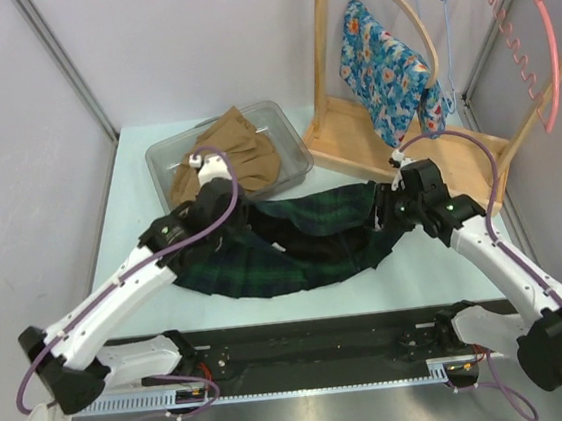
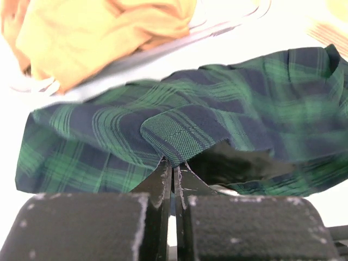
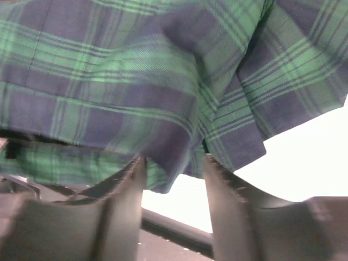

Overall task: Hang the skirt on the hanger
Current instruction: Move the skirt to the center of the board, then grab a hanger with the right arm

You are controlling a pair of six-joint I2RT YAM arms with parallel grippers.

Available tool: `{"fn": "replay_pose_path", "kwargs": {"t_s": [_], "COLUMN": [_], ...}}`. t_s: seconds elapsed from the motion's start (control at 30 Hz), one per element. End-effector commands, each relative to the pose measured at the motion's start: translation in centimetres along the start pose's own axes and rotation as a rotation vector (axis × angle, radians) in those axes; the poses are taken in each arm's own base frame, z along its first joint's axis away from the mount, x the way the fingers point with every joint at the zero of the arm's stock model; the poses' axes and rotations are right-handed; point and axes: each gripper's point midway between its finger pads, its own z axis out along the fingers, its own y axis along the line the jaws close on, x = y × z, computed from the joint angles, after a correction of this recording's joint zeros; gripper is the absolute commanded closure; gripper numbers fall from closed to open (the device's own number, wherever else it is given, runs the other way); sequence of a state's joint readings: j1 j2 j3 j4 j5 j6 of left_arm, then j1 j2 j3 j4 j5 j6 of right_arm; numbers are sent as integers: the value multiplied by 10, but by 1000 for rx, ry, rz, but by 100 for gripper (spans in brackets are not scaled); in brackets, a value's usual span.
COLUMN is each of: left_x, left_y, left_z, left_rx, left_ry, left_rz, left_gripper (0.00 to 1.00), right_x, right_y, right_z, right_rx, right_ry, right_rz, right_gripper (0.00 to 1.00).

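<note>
**A:** Skirt (image 1: 304, 240) lies mid-tabletop, just in front of the bin (image 1: 156, 168) at the far edge. What is the risk?

**B:** Left hand (image 2: 174, 173) is closed on a single waistband fold. Right hand (image 3: 174, 163) is parted, with the hem loose between its jaws. Lifted so, the skirt may sag and slip before reaching a hanger (image 1: 555, 61) at the far-right corner.

**A:** How do the views differ?

**B:** The wrist views show the grips; only the top view shows the hangers.
</note>
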State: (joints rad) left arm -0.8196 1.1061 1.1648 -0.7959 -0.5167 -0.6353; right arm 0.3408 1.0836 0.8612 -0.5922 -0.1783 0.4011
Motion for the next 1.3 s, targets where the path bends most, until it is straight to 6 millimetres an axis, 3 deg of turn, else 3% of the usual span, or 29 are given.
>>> {"fn": "replay_pose_path", "kwargs": {"t_s": [0.0,0.17,0.27,0.33,0.37,0.5,0.6,0.7,0.73,0.77,0.8,0.83,0.87,0.93,1.0,1.03,1.07,1.13,1.17,1.2,1.27], "left_x": [-31,-51,-51,-50,-50,-47,-44,-38,-37,-35,-34,-32,-30,-29,-27,-26,-26,-24,-23,-23,-22], "left_y": [-11,-29,-33,-37,-37,-40,-44,-49,-49,-51,-52,-51,-52,-53,-54,-55,-56,-57,-58,-59,-60], "left_z": [0,3,7,9,9,10,10,12,12,12,12,12,13,12,12,12,12,13,12,13,15], "left_rx": [-12,38,55,73,79,103,133,163,168,178,184,189,195,204,214,218,223,234,237,238,242], "left_ry": [-27,-38,-31,-28,-28,-30,-31,-18,-15,-10,-9,-7,0,0,3,6,5,12,13,14,20], "left_rz": [87,107,119,120,124,124,124,124,123,123,122,122,124,124,126,126,126,126,126,126,132], "left_gripper": [100,100,100,100,100,100,100,100,100,100,100,100,100,100,100,100,100,100,100,100,100], "right_x": [-40,-83,-116,-137,-153,-188,-217,-250,-259,-269,-279,-287,-300,-315,-331,-337,-343,-347,-345,-349,-347], "right_y": [8,18,34,29,35,41,43,34,31,20,21,14,0,1,-18,-19,-25,-49,-46,-64,-67], "right_z": [-36,-83,-132,-159,-182,-225,-261,-299,-304,-314,-338,-347,-340,-361,-358,-370,-357,-377,-374,-383,-380], "right_rx": [3,3,-33,24,28,61,98,168,186,227,239,259,256,249,199,188,117,95,18,23,-49], "right_ry": [-182,-412,-598,-703,-767,-884,-1017,-1154,-1171,-1198,-1250,-1264,-1234,-1277,-1234,-1255,-1193,-1217,-1174,-1191,-1150], "right_rz": [-68,-110,-168,-178,-187,-235,-252,-231,-230,-213,-210,-198,-195,-177,-144,-145,-163,-99,-114,-120,-113], "right_gripper": [39,32,29,29,29,30,30,30,30,30,30,30,30,29,28,28,27,26,25,25,23]}}
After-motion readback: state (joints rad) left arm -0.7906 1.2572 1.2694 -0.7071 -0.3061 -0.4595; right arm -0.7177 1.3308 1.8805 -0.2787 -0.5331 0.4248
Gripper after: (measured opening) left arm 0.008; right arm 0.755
